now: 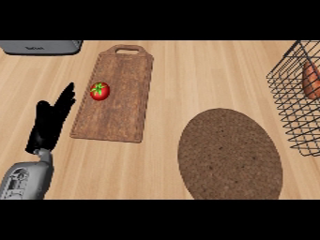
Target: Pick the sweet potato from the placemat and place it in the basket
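The sweet potato (313, 80) is lying inside the black wire basket (290, 112) at the right edge of the frame, seen through the mesh as an orange, elongated shape standing roughly on end in the basket's upper part. The round brown placemat (229, 154) is sitting low in the centre-right of the frame, just left of the basket, with nothing resting on it. At the left of the frame the left hand (50, 124) is resting open, its black fingers straight and pointing up toward the top of the frame, close beside the wooden cutting board (117, 93). A red tomato (99, 91) is lying on the board's left side. A grey appliance (39, 46) is showing in the upper left corner.
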